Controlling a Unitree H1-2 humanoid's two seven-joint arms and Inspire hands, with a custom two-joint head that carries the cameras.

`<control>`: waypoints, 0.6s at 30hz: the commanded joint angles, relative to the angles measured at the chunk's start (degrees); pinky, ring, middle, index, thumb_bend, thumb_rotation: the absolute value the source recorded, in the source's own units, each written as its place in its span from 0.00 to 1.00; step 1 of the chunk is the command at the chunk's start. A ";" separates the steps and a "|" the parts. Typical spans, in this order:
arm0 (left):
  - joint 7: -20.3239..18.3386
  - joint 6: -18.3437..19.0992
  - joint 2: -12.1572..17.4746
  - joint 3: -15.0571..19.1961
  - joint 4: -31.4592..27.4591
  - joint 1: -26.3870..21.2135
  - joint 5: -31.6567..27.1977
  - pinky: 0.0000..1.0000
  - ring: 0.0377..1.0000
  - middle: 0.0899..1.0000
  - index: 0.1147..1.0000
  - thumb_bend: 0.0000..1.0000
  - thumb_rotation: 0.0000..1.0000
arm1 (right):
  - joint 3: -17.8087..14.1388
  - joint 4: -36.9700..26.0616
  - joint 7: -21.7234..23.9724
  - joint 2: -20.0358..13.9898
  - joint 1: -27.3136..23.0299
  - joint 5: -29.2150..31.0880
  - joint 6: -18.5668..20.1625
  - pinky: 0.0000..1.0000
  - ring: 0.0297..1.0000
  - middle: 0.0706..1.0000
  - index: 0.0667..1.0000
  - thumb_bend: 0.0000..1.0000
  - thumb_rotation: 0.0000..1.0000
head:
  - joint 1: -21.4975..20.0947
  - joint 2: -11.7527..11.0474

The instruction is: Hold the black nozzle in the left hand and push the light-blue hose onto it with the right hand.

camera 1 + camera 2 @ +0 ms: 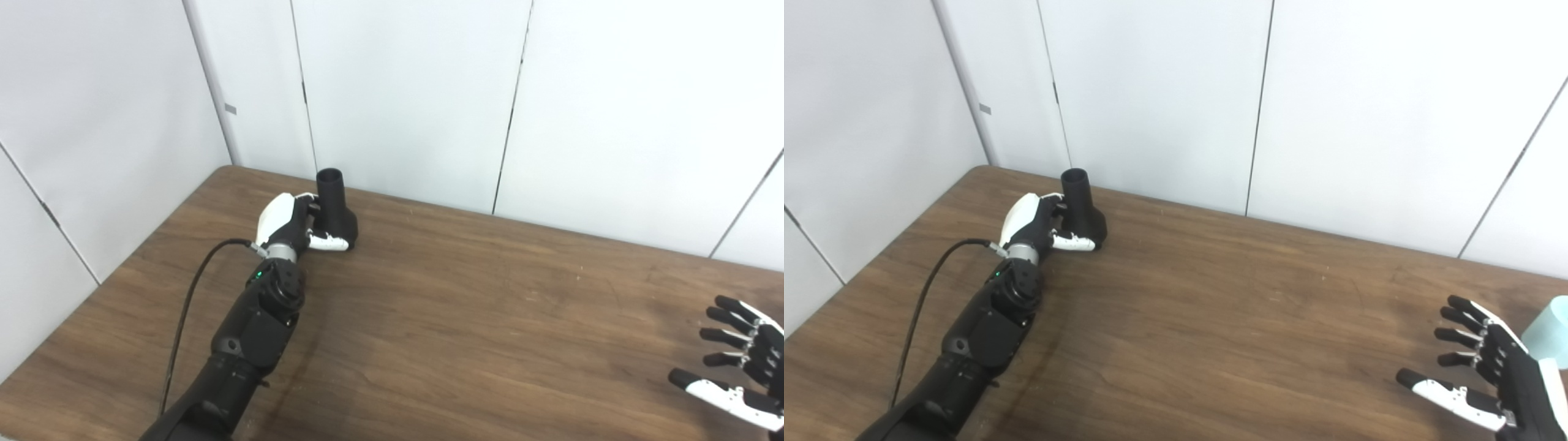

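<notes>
A black nozzle (335, 203) stands upright near the table's far left corner, its round mouth facing up. My left hand (293, 225) wraps its lower body, thumb across the front, but it is not yet shut on the nozzle. Only an end of the light-blue hose (1549, 331) shows, at the right edge of the right eye view. It lies just beyond my right hand (1488, 367). That hand hovers low at the near right with fingers spread and nothing in it, not touching the hose.
The brown wooden table (465, 306) runs up to white wall panels (404, 92) close behind the nozzle. A black cable (187, 306) loops beside my left forearm.
</notes>
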 commanded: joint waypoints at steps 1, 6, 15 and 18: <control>0.82 -2.19 0.59 -0.55 0.52 -2.10 -0.24 1.00 0.73 0.59 0.49 0.70 0.08 | -0.45 -2.49 -0.50 -0.46 -0.92 -0.14 -0.35 0.53 0.69 0.77 0.78 0.72 0.00 | 0.01 0.03; 3.47 -4.53 0.70 -1.60 2.22 -2.19 0.62 1.00 0.66 0.50 0.42 0.53 0.06 | -0.57 -2.41 -0.58 -0.40 -1.01 -0.10 -0.37 0.52 0.69 0.77 0.78 0.71 0.00 | -0.07 0.23; 6.04 -7.22 1.02 -3.14 3.56 -1.82 1.54 0.99 0.63 0.48 0.42 0.52 0.06 | -0.58 -2.68 -0.74 -0.23 -1.09 -0.29 -0.08 0.53 0.69 0.77 0.78 0.71 0.00 | -0.10 0.31; 6.43 -8.09 1.03 -3.87 3.75 -1.56 1.73 0.97 0.62 0.48 0.41 0.52 0.03 | -0.63 -2.90 -0.79 -0.13 -1.12 -0.35 0.09 0.53 0.69 0.77 0.78 0.71 0.00 | -0.36 0.42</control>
